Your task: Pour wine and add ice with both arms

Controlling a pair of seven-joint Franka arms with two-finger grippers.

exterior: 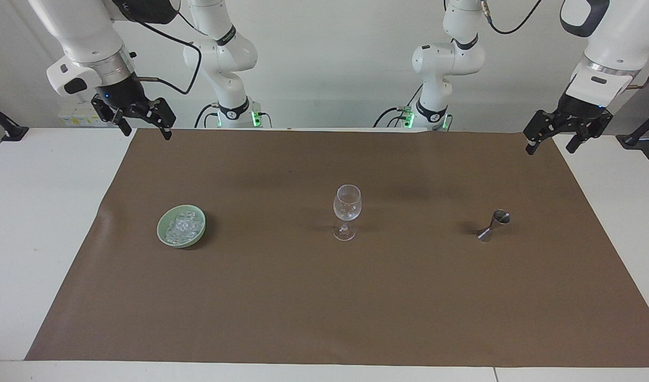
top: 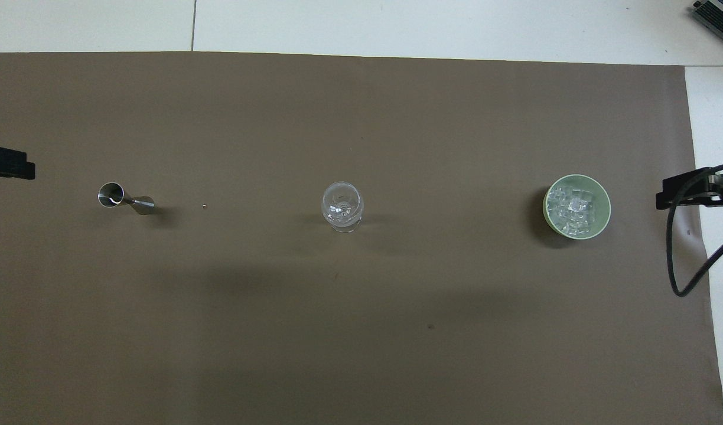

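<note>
**Both arms up, jaws wide, nothing in hand**

Here is the brown mat (exterior: 324, 297) spread across the white worktop (exterior: 33, 223), with three things lined up along its middle. At the right arm's end sits a pale green bowl (exterior: 161, 237), and the ice (exterior: 183, 227) is heaped inside it, a pile of small clear cubes. In the centre a stemmed glass (exterior: 347, 212) stands upright. Toward the left arm's end a little metal jigger (exterior: 493, 225) stands on the mat, well apart from the glass.

Up top, the right gripper (exterior: 142, 127) hangs in the air over the mat's corner on its own side, jaws spread apart and carrying nothing. The left gripper (exterior: 551, 140) hangs over the matching corner at its end, jaws likewise parted and carrying nothing. From overhead only the edges of each gripper show at the sides of the view.
</note>
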